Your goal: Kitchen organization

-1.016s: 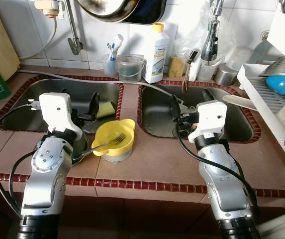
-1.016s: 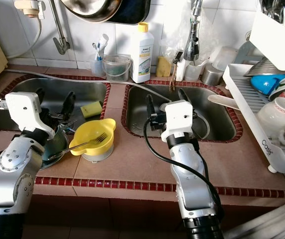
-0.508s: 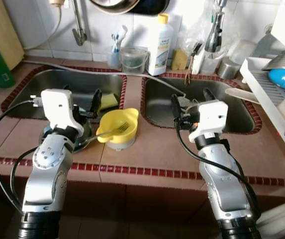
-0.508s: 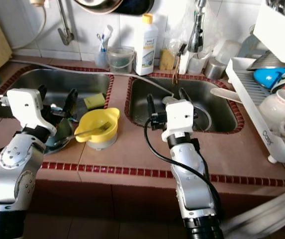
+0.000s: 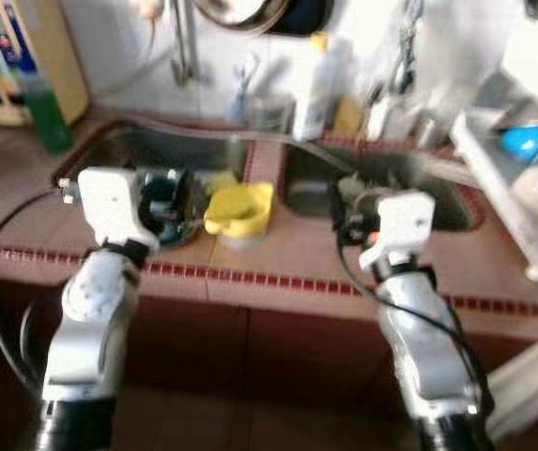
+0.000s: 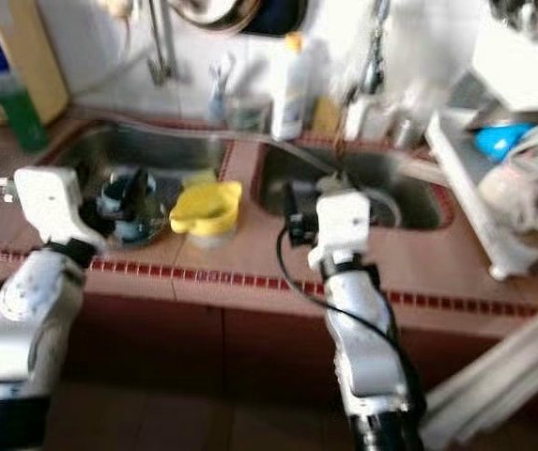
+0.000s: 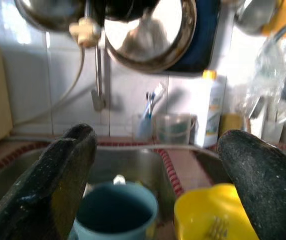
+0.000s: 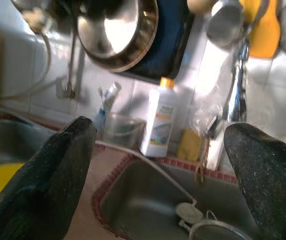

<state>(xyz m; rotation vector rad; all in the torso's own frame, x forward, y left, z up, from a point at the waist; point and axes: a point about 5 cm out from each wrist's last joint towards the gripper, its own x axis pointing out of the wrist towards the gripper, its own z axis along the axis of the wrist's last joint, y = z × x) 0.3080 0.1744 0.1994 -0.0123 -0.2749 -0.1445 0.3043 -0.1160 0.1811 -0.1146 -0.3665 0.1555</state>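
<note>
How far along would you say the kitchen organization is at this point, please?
Early on, it seems. Some dishes already sit in the drying rack. Nothing is in hand: the left pincer and right pincer are both open and empty. Left to do: the yellow bowl on the counter between the sinks and the blue cup beside it. The head views are blurred, so finer detail is unclear.
</note>
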